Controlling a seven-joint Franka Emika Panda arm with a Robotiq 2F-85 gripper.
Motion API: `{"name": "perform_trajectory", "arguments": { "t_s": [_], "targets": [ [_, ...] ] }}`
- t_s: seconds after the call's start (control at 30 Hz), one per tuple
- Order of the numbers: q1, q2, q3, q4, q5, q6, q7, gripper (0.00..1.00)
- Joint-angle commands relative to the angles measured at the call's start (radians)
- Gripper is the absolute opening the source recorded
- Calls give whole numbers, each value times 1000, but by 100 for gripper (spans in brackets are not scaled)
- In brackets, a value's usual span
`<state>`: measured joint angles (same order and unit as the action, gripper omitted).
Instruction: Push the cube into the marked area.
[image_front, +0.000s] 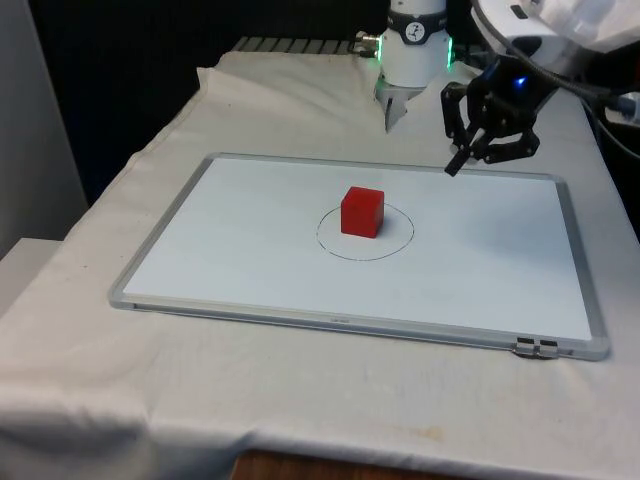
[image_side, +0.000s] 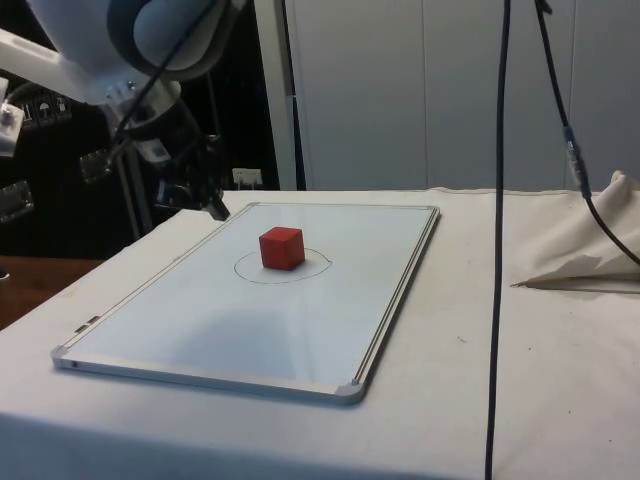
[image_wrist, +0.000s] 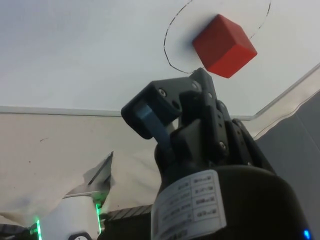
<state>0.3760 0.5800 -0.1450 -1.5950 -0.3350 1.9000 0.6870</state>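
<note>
- The red cube (image_front: 362, 211) sits on a white board (image_front: 250, 250) that lies flat on the cloth-covered bench (image_front: 90, 380).
- A thin circle (image_front: 396, 243) is drawn on the board. The cube stands inside it, near the middle of the ring, with its base apparently within the line.
- In the side view the cube (image_side: 282, 247) rests inside the circle (image_side: 312, 271), upright and square on the board (image_side: 300, 320).
- The black hand (image_front: 456, 163) hangs high above the board, towards the front view's right, well apart from the cube and touching nothing.
- In the side view the hand (image_side: 216, 209) is tilted, its tip well above the board.
- In the wrist view the fingers (image_wrist: 172, 107) look pressed together, though the angle is poor; nothing is between them, and the cube (image_wrist: 225, 46) lies beyond them.
</note>
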Motion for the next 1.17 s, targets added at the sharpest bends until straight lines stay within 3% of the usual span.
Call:
{"name": "perform_trajectory", "arguments": {
  "t_s": [0.0,0.67,0.83,0.87,0.9,1.07,1.13],
  "targets": [
    [-3,-5,2,-1,10,1,6,0],
    [-9,-32,10,5,35,9,122,0],
    [-13,-31,10,6,61,9,134,0],
    [-7,-29,6,7,43,4,133,0],
    [-14,-30,10,6,67,10,136,0],
    [-16,-30,10,5,86,15,137,0],
    [-11,-29,6,7,76,7,140,0]
  ]
}}
